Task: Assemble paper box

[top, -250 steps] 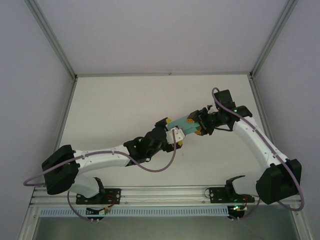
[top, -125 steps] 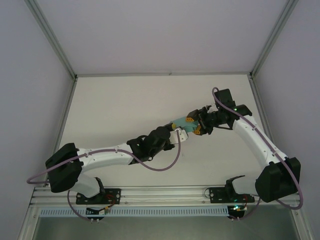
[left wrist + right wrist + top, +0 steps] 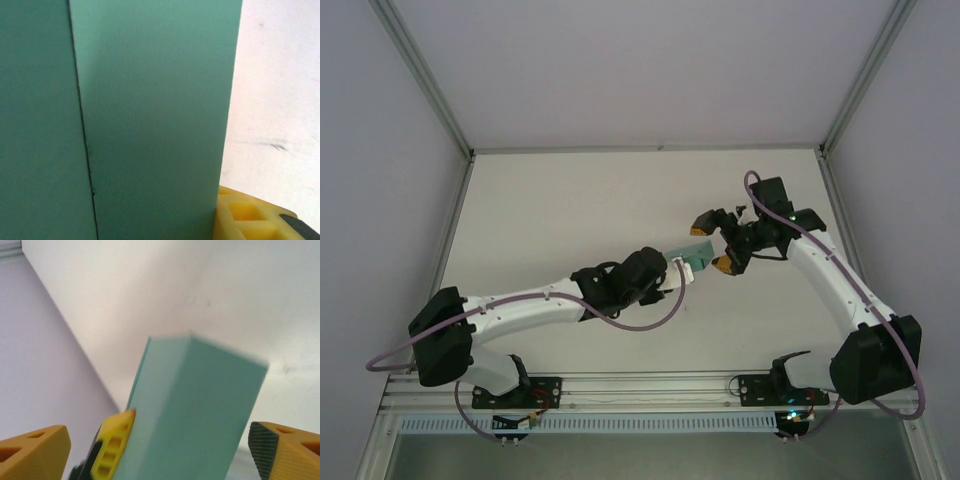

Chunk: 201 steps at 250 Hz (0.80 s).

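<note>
The paper box [image 3: 693, 255] is a small teal-green rectangular box held above the table's middle. My left gripper [image 3: 682, 266] is shut on its near end. In the left wrist view the box [image 3: 150, 115] is pressed close against the camera, with one yellow finger [image 3: 245, 217] against its right edge. My right gripper [image 3: 712, 245] stands open just right of the box, one fingertip on each side of its far end. In the right wrist view the box [image 3: 195, 410] rises between my spread right fingers [image 3: 35, 450] without touching them, and a left-gripper finger [image 3: 114, 446] presses its left face.
The white table [image 3: 550, 220] is bordered by pale walls and an aluminium frame [image 3: 650, 148] along the back. The arms' bases sit on the rail [image 3: 650, 390] at the near edge.
My left gripper closed on the box and shifted slightly right. My right gripper then opened and let go of the box's far end.
</note>
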Each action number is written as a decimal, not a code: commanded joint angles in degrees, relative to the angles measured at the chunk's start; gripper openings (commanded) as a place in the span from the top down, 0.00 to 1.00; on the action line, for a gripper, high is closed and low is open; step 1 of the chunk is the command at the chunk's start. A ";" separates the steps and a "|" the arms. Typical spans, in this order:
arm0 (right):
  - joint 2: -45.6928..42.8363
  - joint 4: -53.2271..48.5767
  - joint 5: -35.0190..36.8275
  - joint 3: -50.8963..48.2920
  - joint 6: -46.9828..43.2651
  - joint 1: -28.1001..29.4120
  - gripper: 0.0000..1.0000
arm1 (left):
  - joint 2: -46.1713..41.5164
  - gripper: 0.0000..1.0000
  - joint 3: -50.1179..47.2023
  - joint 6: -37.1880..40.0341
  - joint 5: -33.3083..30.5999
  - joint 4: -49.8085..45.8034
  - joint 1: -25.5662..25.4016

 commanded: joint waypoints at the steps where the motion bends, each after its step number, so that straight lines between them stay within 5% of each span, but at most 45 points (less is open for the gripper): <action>1: -4.69 5.53 13.26 -0.85 -14.02 -0.36 0.01 | 0.13 0.70 6.52 -3.10 9.90 -18.55 2.52; 37: -10.95 15.85 16.06 -7.85 -25.79 -0.25 0.00 | 3.89 0.66 11.55 -1.28 17.67 -32.03 5.48; 81: -14.45 21.39 8.06 -14.22 -35.86 -0.16 0.02 | 10.12 0.64 15.64 -2.75 14.86 -37.86 6.91; 141: -10.77 23.08 0.36 -16.78 -40.25 0.96 0.22 | 17.21 0.62 18.81 -2.56 16.53 -37.58 8.50; 201: -7.66 24.92 -0.96 -18.08 -45.43 5.23 0.31 | 17.17 0.44 18.09 -2.57 21.50 -36.15 11.27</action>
